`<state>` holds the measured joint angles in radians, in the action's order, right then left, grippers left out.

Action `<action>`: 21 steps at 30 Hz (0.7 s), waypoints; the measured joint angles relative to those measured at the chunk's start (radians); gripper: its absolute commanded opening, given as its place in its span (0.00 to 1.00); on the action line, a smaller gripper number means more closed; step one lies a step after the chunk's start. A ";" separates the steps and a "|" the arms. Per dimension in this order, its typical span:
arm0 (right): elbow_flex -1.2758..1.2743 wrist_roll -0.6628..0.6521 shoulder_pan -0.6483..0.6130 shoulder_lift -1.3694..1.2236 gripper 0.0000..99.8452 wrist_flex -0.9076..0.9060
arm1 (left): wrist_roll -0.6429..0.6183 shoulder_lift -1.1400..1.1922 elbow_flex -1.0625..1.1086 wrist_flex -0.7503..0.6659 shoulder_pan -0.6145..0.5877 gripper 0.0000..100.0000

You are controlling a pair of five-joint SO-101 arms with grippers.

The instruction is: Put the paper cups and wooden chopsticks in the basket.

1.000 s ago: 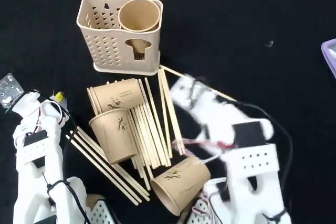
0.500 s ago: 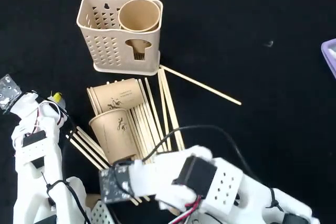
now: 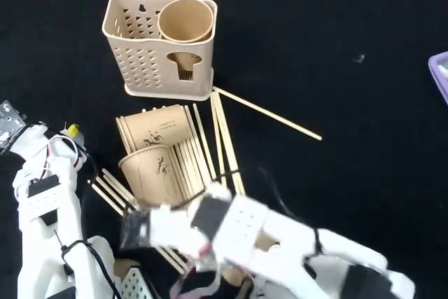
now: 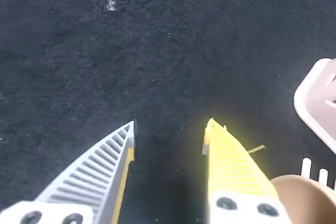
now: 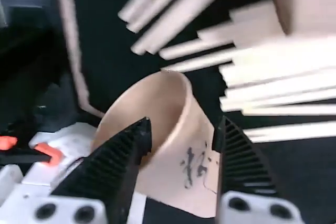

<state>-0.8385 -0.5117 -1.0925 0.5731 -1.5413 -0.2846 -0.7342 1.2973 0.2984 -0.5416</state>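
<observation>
The beige basket (image 3: 140,68) stands at the back left with one paper cup (image 3: 185,20) upright in it. Two more paper cups (image 3: 157,126) (image 3: 150,173) lie on a spread of wooden chopsticks (image 3: 206,148), and one chopstick (image 3: 269,113) lies apart to the right. My right arm (image 3: 231,232) stretches low across the front of the pile. My right gripper (image 5: 181,127) is open, its black fingers on either side of a tipped cup (image 5: 157,124). At the left, my left gripper (image 4: 169,129) is open over bare black cloth, next to a cup (image 4: 302,200).
Black cloth covers the table (image 3: 336,47). A purple tray corner (image 3: 439,71) shows at the right edge. A pale rounded edge (image 4: 317,103) and chopstick ends (image 4: 314,169) lie beside my left gripper. The arm bases (image 3: 49,257) take up the front.
My right arm has swung from the right of the chopstick pile down and leftward across the front, covering the third cup. The left arm has barely shifted.
</observation>
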 measured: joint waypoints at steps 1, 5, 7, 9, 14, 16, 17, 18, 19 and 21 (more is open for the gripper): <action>0.000 -0.031 0.055 -0.032 0.20 0.006 | 0.000 0.000 0.000 0.000 -0.002 0.21; 0.000 -0.170 0.302 -0.068 0.20 0.009 | 0.000 0.000 0.000 0.000 -0.005 0.21; 0.000 -0.232 0.413 -0.063 0.20 0.009 | 0.000 0.000 0.000 0.000 -0.005 0.21; 0.000 -0.285 0.511 -0.026 0.20 0.009 | 0.000 0.000 0.000 0.000 -0.005 0.21; 0.000 -0.394 0.720 0.104 0.13 0.003 | 0.000 0.000 0.000 0.000 -0.005 0.21; 0.000 -0.439 0.801 0.160 0.05 0.003 | 0.000 0.000 0.000 0.000 -0.005 0.21; 0.000 -0.460 0.836 0.186 0.01 0.003 | 0.000 0.000 0.000 0.000 -0.005 0.21; 0.000 -0.479 0.870 0.213 0.01 0.003 | 0.000 0.000 0.000 0.000 -0.005 0.21; 0.000 -0.496 0.904 0.239 0.02 0.002 | 0.000 0.000 0.000 0.000 -0.005 0.21; 0.000 -0.512 0.962 0.290 0.01 0.002 | 0.000 0.000 0.000 0.000 -0.005 0.21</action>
<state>-0.8385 -1.0242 -0.1304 0.8631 -1.5397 -0.2846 -0.7342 1.2973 0.2984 -0.5462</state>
